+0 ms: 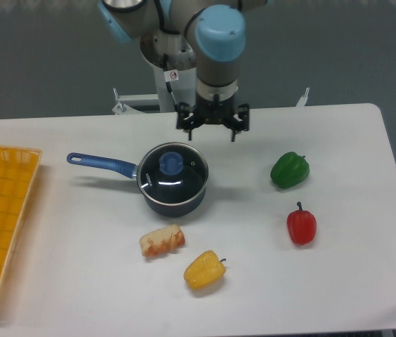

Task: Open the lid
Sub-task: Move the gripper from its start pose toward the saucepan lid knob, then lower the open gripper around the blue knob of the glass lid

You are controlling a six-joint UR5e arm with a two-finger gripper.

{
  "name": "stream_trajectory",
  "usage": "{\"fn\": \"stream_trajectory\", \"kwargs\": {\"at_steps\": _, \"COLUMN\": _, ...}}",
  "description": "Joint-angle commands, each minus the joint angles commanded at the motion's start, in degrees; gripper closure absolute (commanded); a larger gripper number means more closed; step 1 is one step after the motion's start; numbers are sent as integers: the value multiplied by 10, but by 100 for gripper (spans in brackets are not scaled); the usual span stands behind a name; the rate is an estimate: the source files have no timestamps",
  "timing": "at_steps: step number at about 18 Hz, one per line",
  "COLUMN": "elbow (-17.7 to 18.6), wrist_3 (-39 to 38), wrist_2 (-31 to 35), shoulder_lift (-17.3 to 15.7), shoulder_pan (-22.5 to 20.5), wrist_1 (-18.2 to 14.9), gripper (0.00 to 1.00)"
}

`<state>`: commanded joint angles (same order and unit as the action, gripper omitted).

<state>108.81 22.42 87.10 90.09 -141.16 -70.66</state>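
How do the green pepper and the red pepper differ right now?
The green pepper looks broader and squat; the red pepper looks narrower and taller. The green pepper lies farther back on the table, closer to the gripper; the red pepper sits nearer the front edge. Both rest untouched, right of the saucepan.

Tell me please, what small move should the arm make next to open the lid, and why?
Probably shift the claw forward-left until it is above the blue knob of the round clear glass lid, then lower. The claw is open and empty, hanging behind and to the right of the dark blue-handled saucepan, and the lid sits closed on it.
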Motion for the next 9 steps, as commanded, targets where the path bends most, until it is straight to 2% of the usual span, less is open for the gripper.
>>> {"fn": "stream_trajectory", "kwargs": {"at_steps": 5, "elbow": 3, "wrist_3": -6, "wrist_2": -2, "shoulder_lift": 17, "shoulder_pan": 29, "wrist_1": 3, "gripper": 0}}
{"fn": "stream_trajectory", "kwargs": {"at_steps": 9, "elbow": 4, "wrist_3": -9, "wrist_2": -1, "shoulder_lift": 43, "shoulder_pan": 54, "wrist_1": 29, "gripper": 0}}
